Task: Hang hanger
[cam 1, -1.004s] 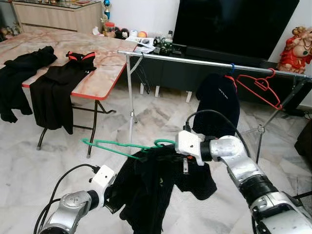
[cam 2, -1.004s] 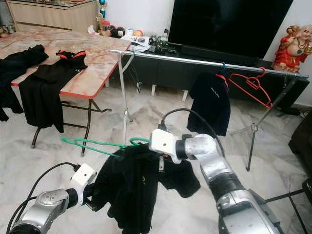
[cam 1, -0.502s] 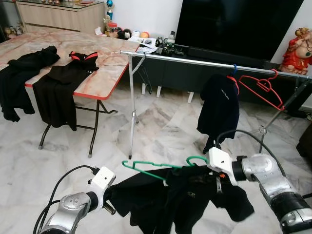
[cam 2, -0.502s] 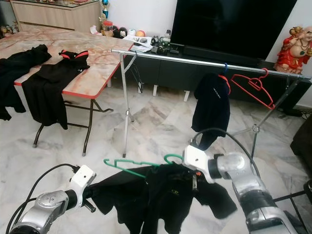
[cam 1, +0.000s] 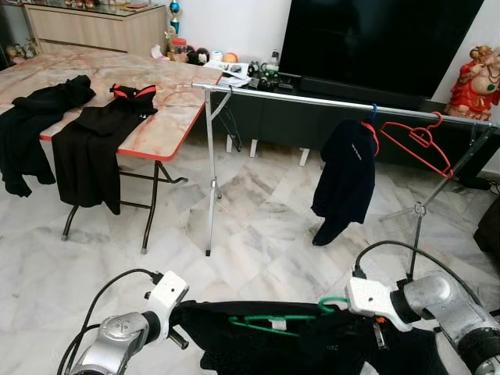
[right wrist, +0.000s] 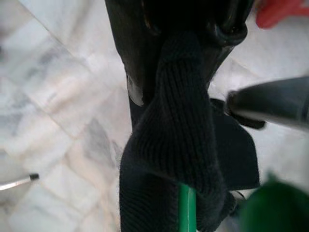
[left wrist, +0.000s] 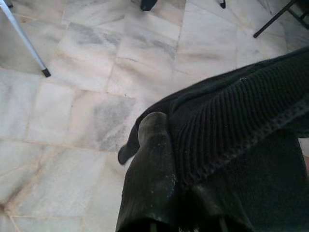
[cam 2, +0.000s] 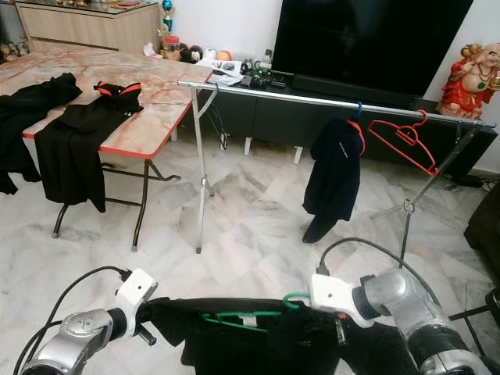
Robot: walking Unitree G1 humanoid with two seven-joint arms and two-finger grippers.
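Fabric hangs lower now than a second ago: the black garment (cam 1: 312, 348) on its green hanger (cam 1: 273, 322) has sunk from chest height, stretched between the left end effector (cam 1: 178, 316), clamped on cloth, and the right end effector (cam 1: 373, 328), gripping near the hook. Hanging means lifting again. Beyond, the rail (cam 1: 328, 100) carries a dark shirt (cam 1: 344, 176) and red hanger (cam 1: 418, 141); a counter (cam 1: 156, 117) holds clothes.

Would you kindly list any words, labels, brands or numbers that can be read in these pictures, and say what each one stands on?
No text here can be read.
Hanging black garment on the clothes rail: a small pale mark, too small to read.
Papers and small items on the TV console: print too small to read.
Black garment held with the green hanger: no legible label.
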